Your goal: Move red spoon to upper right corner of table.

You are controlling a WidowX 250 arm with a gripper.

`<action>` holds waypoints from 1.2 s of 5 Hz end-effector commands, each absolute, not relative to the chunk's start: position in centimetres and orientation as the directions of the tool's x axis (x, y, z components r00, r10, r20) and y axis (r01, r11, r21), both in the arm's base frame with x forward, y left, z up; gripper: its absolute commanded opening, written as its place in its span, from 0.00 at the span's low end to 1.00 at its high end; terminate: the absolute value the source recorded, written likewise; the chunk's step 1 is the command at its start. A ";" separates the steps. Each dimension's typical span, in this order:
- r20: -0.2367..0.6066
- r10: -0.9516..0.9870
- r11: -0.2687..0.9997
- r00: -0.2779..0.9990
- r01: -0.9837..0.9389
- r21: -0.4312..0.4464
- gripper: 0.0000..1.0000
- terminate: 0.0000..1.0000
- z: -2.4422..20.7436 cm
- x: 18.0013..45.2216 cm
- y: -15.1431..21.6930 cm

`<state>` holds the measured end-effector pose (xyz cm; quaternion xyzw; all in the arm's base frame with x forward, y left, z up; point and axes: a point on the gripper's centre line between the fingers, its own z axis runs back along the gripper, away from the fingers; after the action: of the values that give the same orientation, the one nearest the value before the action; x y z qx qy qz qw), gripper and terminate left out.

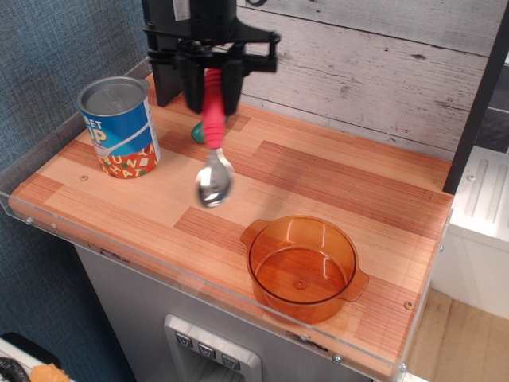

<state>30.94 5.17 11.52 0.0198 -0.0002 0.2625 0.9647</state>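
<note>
My gripper (211, 89) is shut on the pinkish-red handle of the red spoon (213, 151) and holds it in the air above the table (334, 179). The spoon hangs nearly upright, its silver bowl pointing down over the left middle of the wood planks. The gripper is just right of the can and above a small green toy.
A blue can (119, 127) stands at the back left. A small green toy (196, 131) lies behind the spoon, partly hidden. An orange transparent pot (302, 267) sits at the front right. A clear acrylic rim (199, 282) edges the table; a grey plank wall stands behind.
</note>
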 end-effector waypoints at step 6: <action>-0.096 0.971 0.215 0.221 -0.974 -0.068 0.00 0.00 6.4 38.8 -3.7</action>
<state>37.97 -3.70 4.17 -0.0363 0.0381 0.6278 0.7766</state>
